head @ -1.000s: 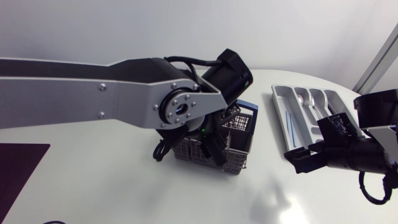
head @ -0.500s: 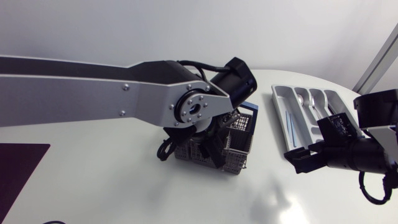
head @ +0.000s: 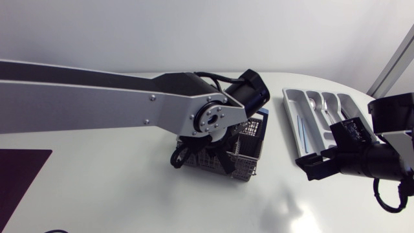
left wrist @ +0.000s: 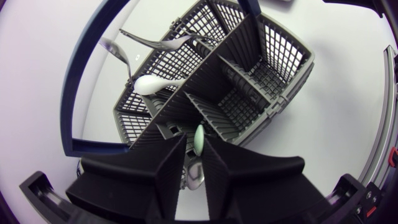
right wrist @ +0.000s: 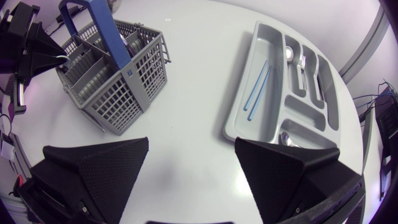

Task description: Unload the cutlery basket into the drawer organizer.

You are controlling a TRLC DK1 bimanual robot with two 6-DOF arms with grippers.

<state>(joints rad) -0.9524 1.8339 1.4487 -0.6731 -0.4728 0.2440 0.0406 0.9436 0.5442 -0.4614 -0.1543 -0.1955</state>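
The grey cutlery basket (head: 244,154) with a blue handle (left wrist: 81,81) stands mid-table. My left gripper (left wrist: 195,163) reaches down into it, and its fingers are shut on the pale green handle (left wrist: 198,139) of a utensil standing in a compartment. A white spoon (left wrist: 152,84) and metal cutlery (left wrist: 155,42) lie in a far compartment. In the head view the left arm (head: 129,103) hides its gripper. The grey drawer organizer (head: 292,123) lies to the right with blue sticks (right wrist: 258,84) and spoons (right wrist: 300,62). My right gripper (right wrist: 193,171) hovers open between basket (right wrist: 106,74) and organizer (right wrist: 249,118), holding nothing.
A dark mat (head: 19,175) lies at the table's front left corner. The table's rounded edge runs close behind and beside the organizer.
The left arm's wrist has shifted to the right over the basket, and its fingers have closed on the green handle. The right arm has not moved.
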